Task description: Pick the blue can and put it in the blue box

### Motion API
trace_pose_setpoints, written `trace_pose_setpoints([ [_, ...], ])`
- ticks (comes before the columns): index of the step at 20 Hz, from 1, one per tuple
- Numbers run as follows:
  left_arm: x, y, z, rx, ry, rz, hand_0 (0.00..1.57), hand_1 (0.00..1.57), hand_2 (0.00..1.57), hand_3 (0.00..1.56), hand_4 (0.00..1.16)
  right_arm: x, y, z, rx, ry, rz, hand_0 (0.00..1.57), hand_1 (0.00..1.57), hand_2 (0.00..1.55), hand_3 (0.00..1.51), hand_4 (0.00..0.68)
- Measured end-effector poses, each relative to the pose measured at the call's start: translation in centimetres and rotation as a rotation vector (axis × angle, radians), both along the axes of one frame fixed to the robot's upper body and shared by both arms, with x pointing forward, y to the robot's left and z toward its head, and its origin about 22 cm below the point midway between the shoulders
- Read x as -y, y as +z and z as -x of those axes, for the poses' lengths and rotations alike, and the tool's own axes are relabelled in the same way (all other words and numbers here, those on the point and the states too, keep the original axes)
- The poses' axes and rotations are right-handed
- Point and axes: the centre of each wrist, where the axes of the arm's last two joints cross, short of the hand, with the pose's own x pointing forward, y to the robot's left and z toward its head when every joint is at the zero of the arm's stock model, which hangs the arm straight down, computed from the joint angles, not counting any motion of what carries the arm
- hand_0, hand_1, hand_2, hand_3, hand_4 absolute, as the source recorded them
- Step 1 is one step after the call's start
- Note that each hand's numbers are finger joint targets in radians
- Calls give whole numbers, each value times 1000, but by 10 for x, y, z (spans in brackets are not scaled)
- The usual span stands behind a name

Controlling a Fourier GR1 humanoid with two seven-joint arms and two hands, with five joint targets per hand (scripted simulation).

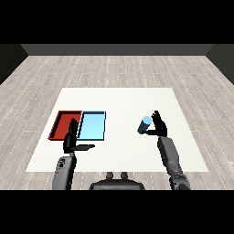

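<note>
You have a white bench [132,98] at the centre of your view, its top a plain matte sheet that narrows toward 12 o'clock. Around it on every side lies a floor [114,68] of pale grey-brown planks, running from 9 o'clock to 3 o'clock. At 12 o'clock a dark grey wall [117,49] closes the room. Lighting is even, with no strong shadow on the bench.

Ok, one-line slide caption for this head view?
Right hand open beside the blue can, right of the light blue tray; left hand open near the trays.
</note>
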Motion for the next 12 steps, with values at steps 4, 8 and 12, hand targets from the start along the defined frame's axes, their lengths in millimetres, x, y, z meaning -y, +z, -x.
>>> trace_pose_setpoints([
  [4, -5, -5, 5, 3, 8, -2, 0, 0, 0, 0, 0, -4, -7, -6, -13, 0, -18, 0, 0, 0, 0, 0],
  [8, 1, -10, 5, 13, 22, -15, 0, 0, 0, 0, 0, -9, -13, -13, -35, 7, -31, 0, 0, 0, 0, 0],
  [12, -2, -4, 10, 16, 26, -26, 0, 0, 0, 0, 0, -10, -21, -15, -52, 4, -50, 0, 0, 0, 0, 0],
])
